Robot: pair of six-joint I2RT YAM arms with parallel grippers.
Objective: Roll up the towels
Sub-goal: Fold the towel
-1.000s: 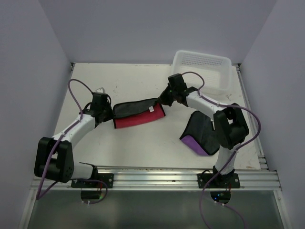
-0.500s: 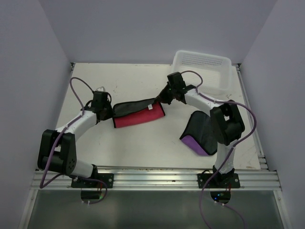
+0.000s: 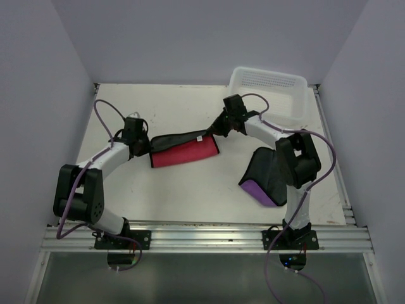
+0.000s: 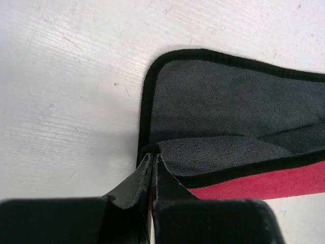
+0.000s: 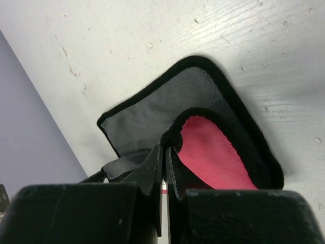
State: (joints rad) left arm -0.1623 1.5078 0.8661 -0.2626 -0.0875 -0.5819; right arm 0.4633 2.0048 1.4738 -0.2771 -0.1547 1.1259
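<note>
The pink-red towel [image 3: 185,154], with a dark grey inner face and black trim, lies folded lengthwise mid-table. My left gripper [image 3: 147,147] is shut on its left corner; in the left wrist view the gripper [image 4: 153,156] pinches the black hem of the towel [image 4: 238,117]. My right gripper [image 3: 215,134] is shut on its right corner; in the right wrist view the gripper [image 5: 166,149] pinches the folded edge of the towel [image 5: 213,152]. The purple towel [image 3: 262,178], partly covered by black fabric, lies crumpled under my right arm.
A white perforated basket [image 3: 269,95] stands at the back right, just behind my right arm. Grey walls close in the table on the left, back and right. A metal rail [image 3: 209,231] runs along the near edge.
Both grippers keep their hold on the pink-red towel's corners. The left arm's elbow has swung in toward the centre and the gripper shifted slightly; the towel lies a little flatter.
</note>
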